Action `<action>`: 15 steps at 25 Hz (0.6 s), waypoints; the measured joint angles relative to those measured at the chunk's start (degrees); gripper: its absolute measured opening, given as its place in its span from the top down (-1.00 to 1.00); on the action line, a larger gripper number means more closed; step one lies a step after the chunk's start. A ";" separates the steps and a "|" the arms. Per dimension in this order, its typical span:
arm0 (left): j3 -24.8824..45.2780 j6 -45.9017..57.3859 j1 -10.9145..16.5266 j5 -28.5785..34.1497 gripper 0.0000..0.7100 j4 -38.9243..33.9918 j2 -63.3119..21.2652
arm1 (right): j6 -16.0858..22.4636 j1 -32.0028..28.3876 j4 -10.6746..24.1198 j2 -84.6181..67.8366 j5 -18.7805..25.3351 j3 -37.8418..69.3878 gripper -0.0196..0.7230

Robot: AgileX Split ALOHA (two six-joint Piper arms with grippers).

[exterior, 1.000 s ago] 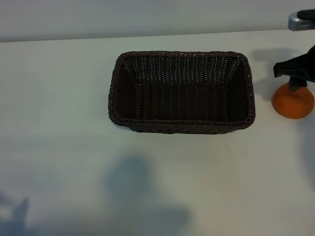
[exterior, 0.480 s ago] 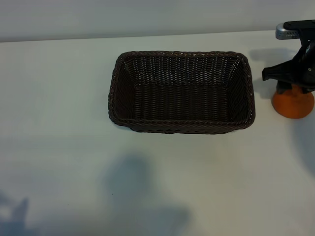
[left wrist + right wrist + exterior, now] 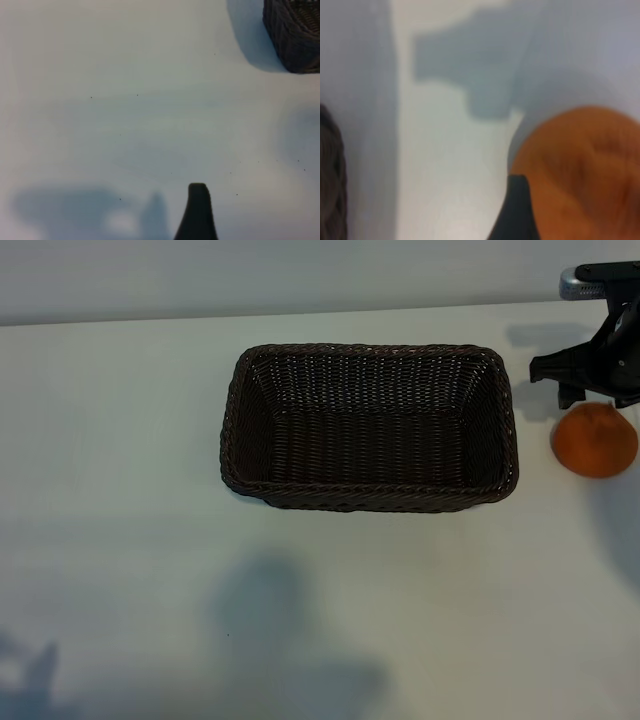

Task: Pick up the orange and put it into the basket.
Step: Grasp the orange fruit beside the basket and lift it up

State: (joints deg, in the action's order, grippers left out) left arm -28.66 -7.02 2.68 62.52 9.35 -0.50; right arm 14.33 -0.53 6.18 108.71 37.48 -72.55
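The orange (image 3: 595, 440) lies on the white table to the right of the basket (image 3: 368, 427), which is dark brown wicker and has nothing in it. My right gripper (image 3: 592, 390) hovers just behind and above the orange, open and not holding it. In the right wrist view the orange (image 3: 580, 170) fills the near corner, with one dark finger (image 3: 520, 210) beside it and the basket's edge (image 3: 330, 175) off to one side. The left arm is out of the exterior view. Its wrist view shows one finger (image 3: 198, 210) over bare table, open, and a basket corner (image 3: 295, 35).
The table's far edge (image 3: 300, 312) runs behind the basket, close to the right gripper. The orange lies near the right border of the exterior view. Bare white tabletop (image 3: 300, 620) spreads in front of the basket, crossed by arm shadows.
My right gripper has come down a little and drawn back toward the far edge, so the whole orange now shows. The orange and the basket have not moved.
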 joint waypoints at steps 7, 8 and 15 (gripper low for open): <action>0.00 0.00 0.00 0.00 -0.67 0.00 0.00 | 1.22 -3.74 1.68 0.11 0.66 -0.05 -0.61; 0.00 0.00 0.00 0.00 -0.67 0.00 0.00 | 1.22 -4.47 1.69 0.11 1.18 -0.05 -0.61; 0.00 0.00 0.00 0.00 -0.67 0.00 0.00 | -3.17 -5.11 -3.54 0.11 2.44 -0.05 -0.61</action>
State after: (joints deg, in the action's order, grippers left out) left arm -28.66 -7.02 2.68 62.52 9.35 -0.50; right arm 11.16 -5.64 2.64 108.83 39.92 -72.59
